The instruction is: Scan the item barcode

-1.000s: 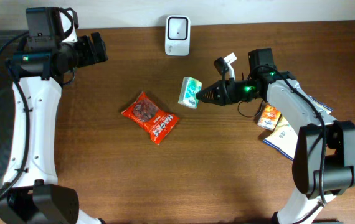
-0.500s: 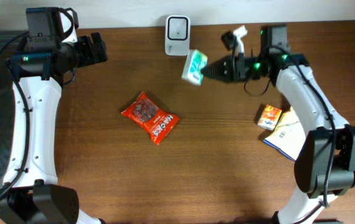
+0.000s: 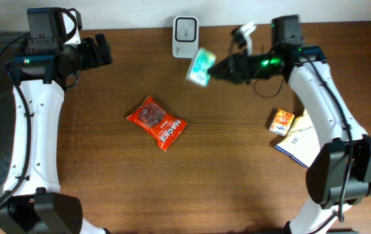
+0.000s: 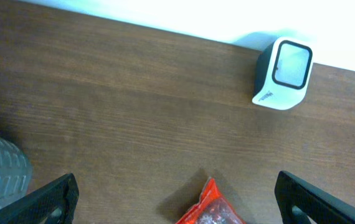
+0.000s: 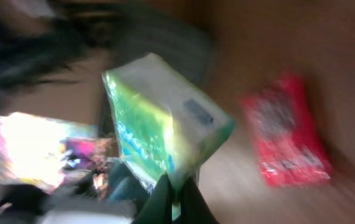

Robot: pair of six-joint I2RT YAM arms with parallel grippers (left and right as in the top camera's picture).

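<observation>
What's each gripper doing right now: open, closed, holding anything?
Left gripper: open, holding nothing.
Right gripper: shut on the green packet, near the scanner.

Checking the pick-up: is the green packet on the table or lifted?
Lifted. The right pincer is shut on the green packet, holding it above the table near the white scanner.

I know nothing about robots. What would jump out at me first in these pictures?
The right gripper pinches a green packet, holding it next to the small white scanner at the far edge of the table. A bright red snack bag lies mid-table, untouched, while the left gripper hangs open, holding nothing.
</observation>
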